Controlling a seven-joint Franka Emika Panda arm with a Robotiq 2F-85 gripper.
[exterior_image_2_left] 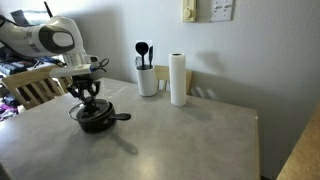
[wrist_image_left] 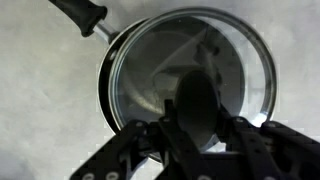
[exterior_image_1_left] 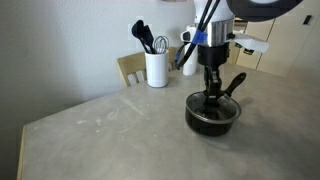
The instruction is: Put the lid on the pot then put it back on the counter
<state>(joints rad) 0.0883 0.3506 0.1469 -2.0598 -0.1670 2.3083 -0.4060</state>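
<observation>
**The lid** (wrist_image_left: 150,70): round clear glass, thin metal rim, dark centre knob (wrist_image_left: 195,100). It sits off-centre on the pot and fills most of the wrist view.

**The pot** (exterior_image_1_left: 212,118): small, black and round. Its long black handle (wrist_image_left: 80,12) runs to the upper left of the wrist frame. It stands on the counter (exterior_image_1_left: 100,130), right of centre in an exterior view.

**The gripper** (wrist_image_left: 195,130): straight above the lid, fingers flanking the knob. They clench it.
</observation>
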